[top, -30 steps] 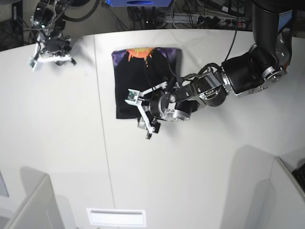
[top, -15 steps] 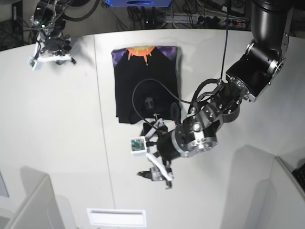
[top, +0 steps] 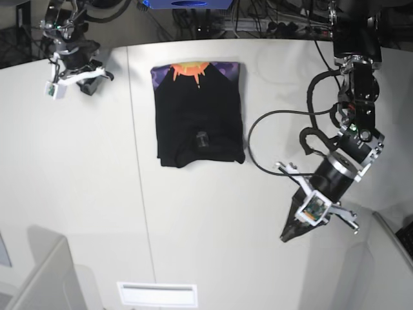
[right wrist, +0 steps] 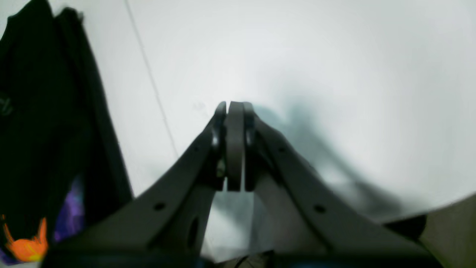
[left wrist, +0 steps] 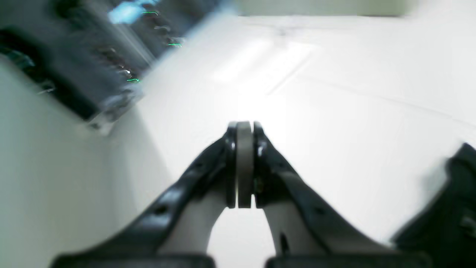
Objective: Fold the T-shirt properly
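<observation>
Base view shows the T-shirt point(top: 200, 114) lying flat as a neat rectangle toward the far middle of the white surface point(top: 213, 219), its orange and purple print along the far edge, with both arms well apart from it — the left gripper point(top: 288, 234) high over bare surface at the near right, the right gripper point(top: 105, 75) off at the far left corner. Judging by that tidy shape, the fold looks about finished, so the step in hand is to clear away cleanly: keep both arms high and outside the cloth's outline so nothing drags an edge. Left wrist view, blurred, shows the left gripper point(left wrist: 244, 203) with its jaws pressed together on nothing, only pale surface beyond. Right wrist view shows the right gripper point(right wrist: 234, 188) likewise with jaws closed and empty — the T-shirt point(right wrist: 44, 123) sits off to one side, not touching it.
</observation>
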Controlling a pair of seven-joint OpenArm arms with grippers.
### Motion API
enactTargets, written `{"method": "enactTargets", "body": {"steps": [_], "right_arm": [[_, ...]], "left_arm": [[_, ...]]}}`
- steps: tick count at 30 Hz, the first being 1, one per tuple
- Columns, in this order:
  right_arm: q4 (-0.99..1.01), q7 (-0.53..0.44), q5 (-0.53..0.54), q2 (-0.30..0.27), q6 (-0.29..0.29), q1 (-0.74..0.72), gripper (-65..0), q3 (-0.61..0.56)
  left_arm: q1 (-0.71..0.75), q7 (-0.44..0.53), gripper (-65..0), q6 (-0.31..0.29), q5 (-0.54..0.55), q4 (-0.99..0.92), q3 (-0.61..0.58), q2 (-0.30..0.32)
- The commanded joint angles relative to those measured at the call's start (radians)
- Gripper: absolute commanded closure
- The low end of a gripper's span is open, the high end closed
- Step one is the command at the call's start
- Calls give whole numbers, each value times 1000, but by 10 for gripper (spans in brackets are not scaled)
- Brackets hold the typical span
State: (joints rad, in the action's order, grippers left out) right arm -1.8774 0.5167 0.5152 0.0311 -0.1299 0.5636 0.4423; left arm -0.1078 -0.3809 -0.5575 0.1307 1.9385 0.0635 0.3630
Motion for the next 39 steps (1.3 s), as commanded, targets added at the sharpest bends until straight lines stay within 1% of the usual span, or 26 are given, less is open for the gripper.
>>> {"method": "enactTargets", "body": {"steps": [1,4,6,8,11,13,15,19,21,25,28,31,32,34,36,39], "right_arm": [[-18,-42,9,-10,-4,17,0,5],[-26,-89,9,-44,-6,57,0,0],[-49,-109,9,-50,-6,88,0,5],[-72,-138,9,-55,-6,123,0,6],[-92,-177,9,-82,-6,166,0,6],[-92,-192,9,-86,-6,186,0,6],[-90,-203,9,-86,-6,210,0,6],[-90,-246,9,-90,-7,267,0,6],[-92,-267,9,-107,-7,307,0,6],[-92,-269,9,-109,-7,396,0,6],[-104,-267,9,-112,-7,490,0,5],[-98,-267,9,-112,-7,566,0,-3],[-97,-260,9,-110,-7,586,0,-3],[-90,-209,9,-109,-7,608,0,-3],[-86,-129,9,-112,-7,609,0,-3],[-83,-25,9,-109,-7,605,0,-4]], "left_arm": [[29,78,0,-8,5,11,12,21],[164,245,0,-8,-19,6,23,90],[265,368,0,-8,-39,2,23,132],[357,477,0,-8,-70,-7,23,159],[469,618,0,-8,-107,-40,62,159],[549,696,0,-8,-122,-69,91,150],[613,750,0,-8,-121,-98,104,143],[721,831,0,-8,-115,-147,135,143],[774,854,0,-8,-113,-175,141,143],[876,905,0,-8,-111,-207,141,143],[960,945,0,-8,-111,-228,141,143],[1023,977,0,-8,-111,-285,131,141],[1034,991,0,-8,-111,-314,131,140],[1038,1017,0,-8,-111,-385,131,121],[1035,1040,0,-8,-116,-460,131,98],[1041,1058,0,-8,-118,-540,120,89]]}}
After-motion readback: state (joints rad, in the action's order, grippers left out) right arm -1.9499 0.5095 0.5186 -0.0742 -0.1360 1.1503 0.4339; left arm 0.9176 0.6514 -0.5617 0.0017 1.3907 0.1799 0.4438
